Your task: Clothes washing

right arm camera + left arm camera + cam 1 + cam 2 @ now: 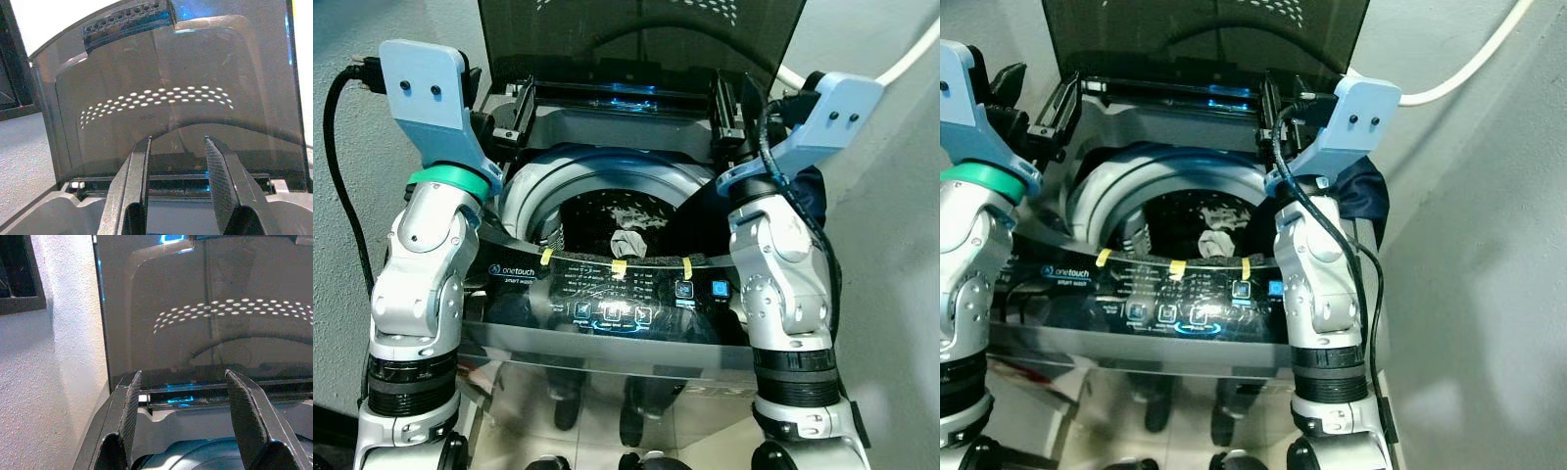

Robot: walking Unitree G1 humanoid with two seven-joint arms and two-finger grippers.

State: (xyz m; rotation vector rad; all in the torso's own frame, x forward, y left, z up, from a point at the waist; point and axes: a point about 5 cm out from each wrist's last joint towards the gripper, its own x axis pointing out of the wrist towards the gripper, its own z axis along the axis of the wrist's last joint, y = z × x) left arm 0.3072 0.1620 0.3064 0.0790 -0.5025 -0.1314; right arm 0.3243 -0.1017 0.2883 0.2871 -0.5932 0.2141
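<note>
We've got both arms up over the washer (607, 313), left pincer (181, 421) wide and empty, right pincer (176, 186) narrower and empty too, while the clothes (628, 242) sit down in the drum (597, 196), probably soft and light, so we'd pinch a bunched fold.

Both arms are built of rounded silver segments with black ribbed joint rings near the bottom of the frame. The left arm (421, 294) carries a green collar (455, 181) beneath a pale blue wrist bracket (426, 93) with two dark screw holes, at the upper left. The right arm (783, 294) has a matching bracket (832, 113) at the upper right and a black cable (1332, 235) trailing along it. Each pincer has black, finely textured fingers (217, 186).
</note>
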